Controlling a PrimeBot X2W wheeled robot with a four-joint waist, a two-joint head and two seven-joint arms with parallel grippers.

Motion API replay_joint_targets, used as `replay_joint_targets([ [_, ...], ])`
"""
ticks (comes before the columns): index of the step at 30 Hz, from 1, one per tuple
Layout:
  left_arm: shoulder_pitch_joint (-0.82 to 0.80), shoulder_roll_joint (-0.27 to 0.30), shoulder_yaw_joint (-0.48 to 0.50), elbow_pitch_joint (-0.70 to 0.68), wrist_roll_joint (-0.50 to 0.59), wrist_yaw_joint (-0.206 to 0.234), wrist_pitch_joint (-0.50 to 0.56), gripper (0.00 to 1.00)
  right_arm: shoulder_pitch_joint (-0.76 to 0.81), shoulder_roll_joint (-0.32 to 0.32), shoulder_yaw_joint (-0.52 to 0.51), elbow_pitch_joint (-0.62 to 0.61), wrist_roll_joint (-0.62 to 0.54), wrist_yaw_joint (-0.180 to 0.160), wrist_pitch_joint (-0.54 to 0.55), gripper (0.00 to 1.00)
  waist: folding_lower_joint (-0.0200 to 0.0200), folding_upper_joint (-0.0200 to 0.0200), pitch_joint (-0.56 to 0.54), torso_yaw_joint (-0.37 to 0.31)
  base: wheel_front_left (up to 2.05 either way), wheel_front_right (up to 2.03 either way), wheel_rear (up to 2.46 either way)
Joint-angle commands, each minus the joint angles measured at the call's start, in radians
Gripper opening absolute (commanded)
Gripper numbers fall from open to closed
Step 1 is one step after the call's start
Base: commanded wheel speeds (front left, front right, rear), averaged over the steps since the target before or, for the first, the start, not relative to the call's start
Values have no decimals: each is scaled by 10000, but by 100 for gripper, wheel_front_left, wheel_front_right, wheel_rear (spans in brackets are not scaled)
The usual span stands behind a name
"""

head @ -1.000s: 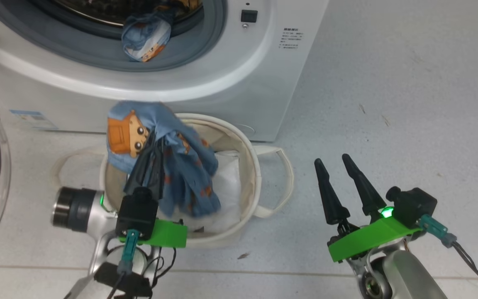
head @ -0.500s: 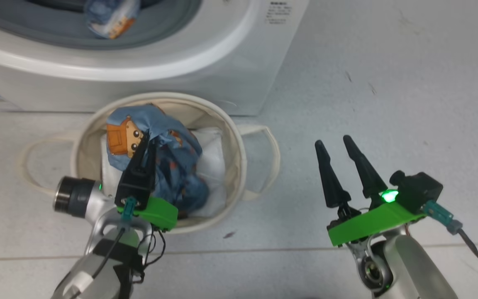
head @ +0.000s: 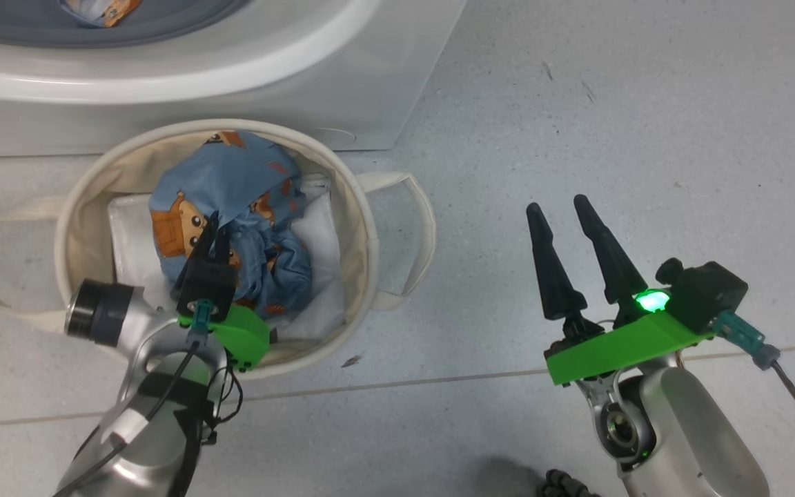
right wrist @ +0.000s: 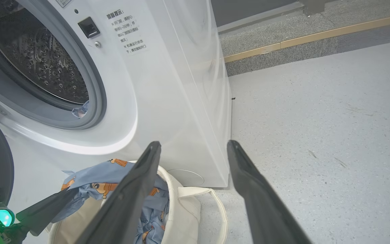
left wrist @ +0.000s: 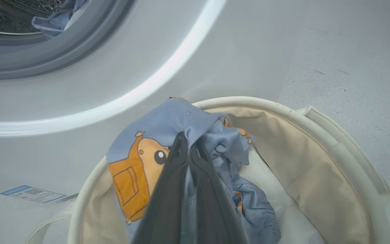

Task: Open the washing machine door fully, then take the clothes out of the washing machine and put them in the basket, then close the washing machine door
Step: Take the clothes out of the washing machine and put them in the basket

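Grey floor (head: 611, 103) bears the basket (head: 370, 238), its handle-to-handle axis running left-right.

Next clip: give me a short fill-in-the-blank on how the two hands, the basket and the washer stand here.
The left hand grips the light blue garment printed with orange-brown cartoon figures in the round off-white canvas basket, which has ____ loop handles.
The basket stands on the speckled grey floor in ____ of the white front-loading washing machine.
The right hand is open and holds ____.
Missing words: two; front; nothing.
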Motion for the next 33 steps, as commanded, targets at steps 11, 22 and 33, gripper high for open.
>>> replay_joint_targets([
  [11,88,31,477,-409,36,349,-45,100,55,32,180,-258,-78,10,-122,100,0,0,-417,249,0,0,0],
  [22,1213,-46,1086,-2829,-87,870,-45,100,179,32,-187,-277,-200,10,-122,100,0,0,-1360,799,0,0,0],
  [33,2820,-515,1742,-5017,-412,885,-45,100,416,32,-832,-197,-810,10,-122,100,0,0,-2560,1570,0,0,0],
])
